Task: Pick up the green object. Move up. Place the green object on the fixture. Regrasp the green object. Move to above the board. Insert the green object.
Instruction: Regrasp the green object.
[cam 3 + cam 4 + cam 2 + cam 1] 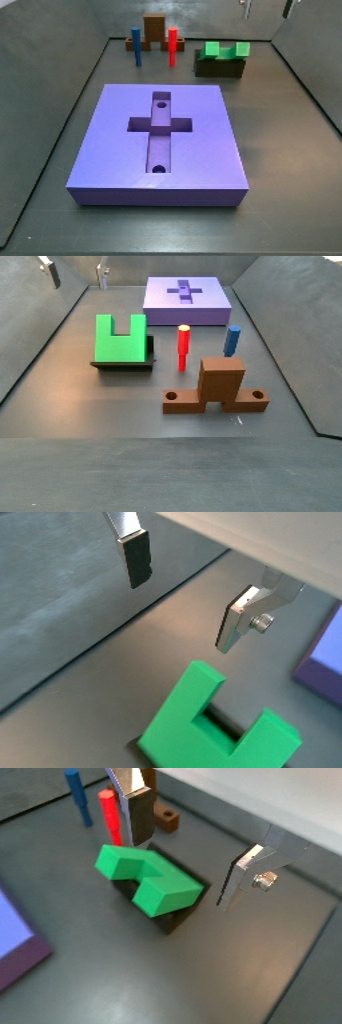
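The green object, a bright U-shaped block, rests on the dark fixture at the back of the floor, its notch facing up in a side view. Both wrist views show it below the fingers, with the fixture dark beneath it. My gripper hangs open well above the piece, with nothing between its silver fingers. In the side views only its fingertips show at the picture's edge. The purple board lies apart, cross recess empty.
A red peg, a blue peg and an orange-brown block stand near the fixture. They also appear in a wrist view: the red peg, the blue peg. Grey walls enclose the floor.
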{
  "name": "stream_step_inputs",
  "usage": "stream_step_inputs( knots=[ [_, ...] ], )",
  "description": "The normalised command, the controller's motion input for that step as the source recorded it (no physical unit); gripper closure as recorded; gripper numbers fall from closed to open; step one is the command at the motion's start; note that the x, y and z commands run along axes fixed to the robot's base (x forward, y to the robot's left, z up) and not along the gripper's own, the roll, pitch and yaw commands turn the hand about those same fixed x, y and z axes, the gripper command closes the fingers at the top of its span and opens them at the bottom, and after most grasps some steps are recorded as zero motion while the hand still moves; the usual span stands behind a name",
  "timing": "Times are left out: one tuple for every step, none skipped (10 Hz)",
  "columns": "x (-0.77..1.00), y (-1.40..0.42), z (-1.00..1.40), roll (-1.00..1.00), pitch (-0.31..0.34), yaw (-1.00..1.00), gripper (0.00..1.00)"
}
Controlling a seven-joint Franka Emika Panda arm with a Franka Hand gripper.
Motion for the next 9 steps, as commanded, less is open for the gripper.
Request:
stream_step_inputs(
  knots=[
    [0.12,-0.01,0.02,1.00,0.000,0.16,0.00],
    [0.10,-0.01,0.02,1.00,0.014,0.16,0.00],
    [0.05,-0.02,0.02,1.00,0.051,0.16,0.00],
    [0.00,-0.06,0.02,1.00,0.089,0.21,0.00],
    [0.00,-0.07,0.02,1.00,0.094,0.24,0.00],
    [0.00,-0.07,0.02,1.00,0.094,0.25,0.00],
    [0.00,-0.07,0.02,1.00,0.097,0.26,0.00],
    [0.00,-0.05,0.01,1.00,0.106,0.29,0.00],
    [0.00,-0.05,0.00,1.00,0.111,0.31,0.00]
  ],
)
